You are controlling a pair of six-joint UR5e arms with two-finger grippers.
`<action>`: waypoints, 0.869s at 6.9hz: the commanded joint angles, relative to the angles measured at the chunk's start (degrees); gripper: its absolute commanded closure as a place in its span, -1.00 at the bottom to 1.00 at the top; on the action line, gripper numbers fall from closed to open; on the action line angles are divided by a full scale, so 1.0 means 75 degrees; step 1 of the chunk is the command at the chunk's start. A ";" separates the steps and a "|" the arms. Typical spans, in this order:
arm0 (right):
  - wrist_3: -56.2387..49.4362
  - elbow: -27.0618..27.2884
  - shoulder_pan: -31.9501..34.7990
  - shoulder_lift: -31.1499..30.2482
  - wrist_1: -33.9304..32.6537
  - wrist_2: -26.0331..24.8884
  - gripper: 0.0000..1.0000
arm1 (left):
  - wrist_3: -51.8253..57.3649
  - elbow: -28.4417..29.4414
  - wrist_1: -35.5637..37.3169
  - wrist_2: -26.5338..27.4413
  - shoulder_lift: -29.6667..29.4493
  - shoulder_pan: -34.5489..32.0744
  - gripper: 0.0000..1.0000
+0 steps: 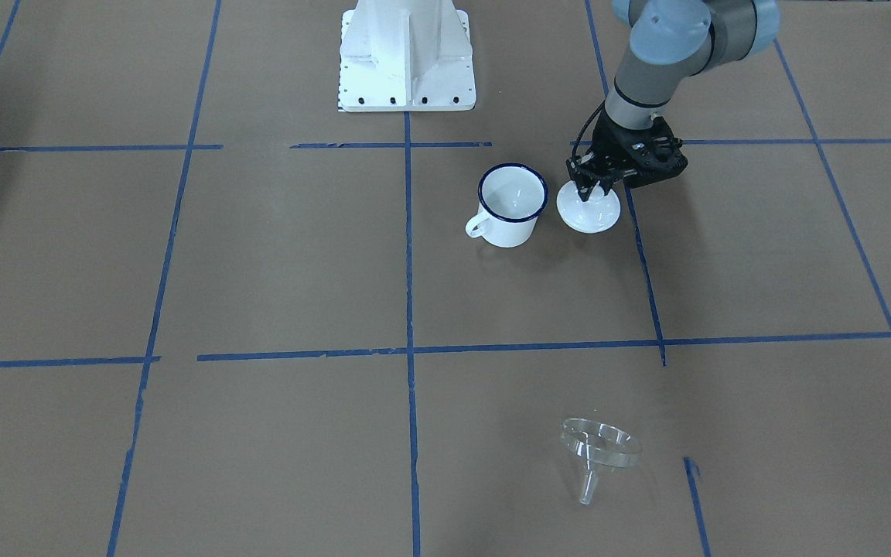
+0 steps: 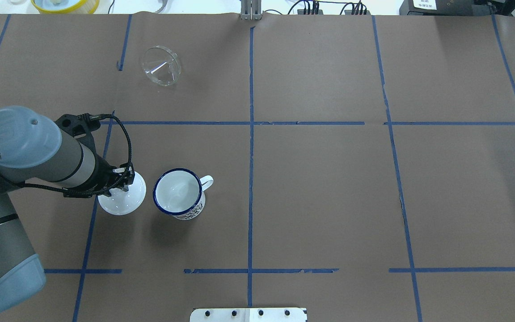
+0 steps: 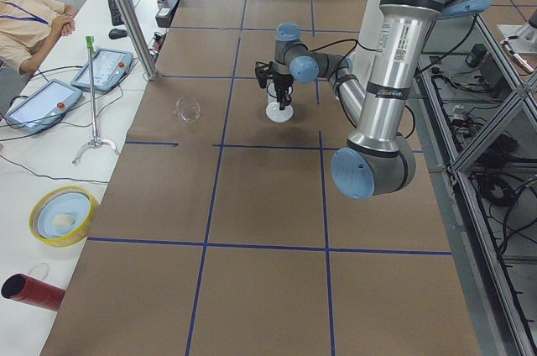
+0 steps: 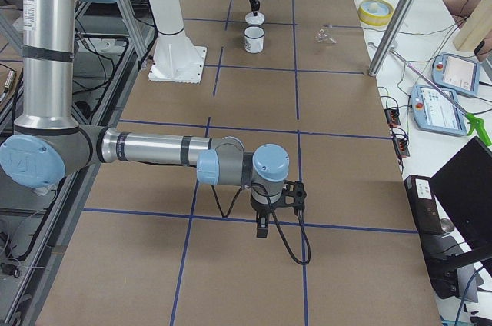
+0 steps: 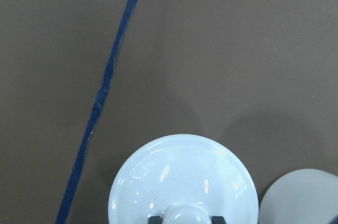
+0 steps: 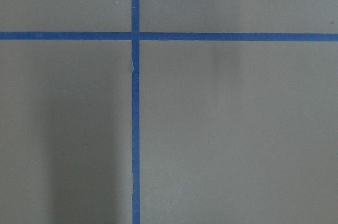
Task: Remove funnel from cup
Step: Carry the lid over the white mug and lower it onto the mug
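The clear funnel (image 1: 599, 445) lies on its side on the brown table, far from the cup, and also shows in the overhead view (image 2: 161, 65). The cup (image 1: 510, 205) is a white mug with a dark blue rim; it stands upright and empty (image 2: 179, 193). Beside it a white domed lid (image 1: 589, 210) is held above the table. My left gripper (image 2: 121, 185) is over that lid, its fingers closed on the knob, as the left wrist view (image 5: 183, 217) shows. My right gripper (image 4: 262, 230) hangs over bare table far from these; it is open.
The robot's white base (image 1: 407, 58) stands behind the cup. Blue tape lines cross the table. A yellow bowl (image 3: 60, 216) and a red cylinder (image 3: 33, 291) lie on the side bench, where a person sits with tablets.
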 commanded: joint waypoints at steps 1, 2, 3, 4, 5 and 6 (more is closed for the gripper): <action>0.0000 0.0000 0.0000 0.0000 0.0000 0.0000 -1.00 | -0.0021 0.0328 0.0848 0.0000 -0.1224 -0.0037 1.00; 0.0000 0.0000 0.0000 0.0000 0.0000 0.0000 -1.00 | -0.0044 0.0738 0.0850 0.0000 -0.1635 -0.0025 1.00; 0.0000 0.0000 0.0000 0.0000 0.0000 0.0000 -1.00 | -0.0091 0.0684 0.0884 -0.0023 -0.1674 -0.0025 1.00; 0.0000 0.0000 0.0000 0.0000 0.0000 0.0000 -1.00 | -0.0092 0.0683 0.1082 -0.0023 -0.1732 0.0010 1.00; 0.0000 0.0000 0.0000 0.0000 0.0000 0.0000 -1.00 | -0.0103 0.0753 0.1293 -0.0023 -0.1942 0.0033 1.00; 0.0000 0.0000 0.0000 0.0000 0.0000 0.0000 -1.00 | -0.0103 0.0858 0.1295 -0.0012 -0.1967 0.0184 1.00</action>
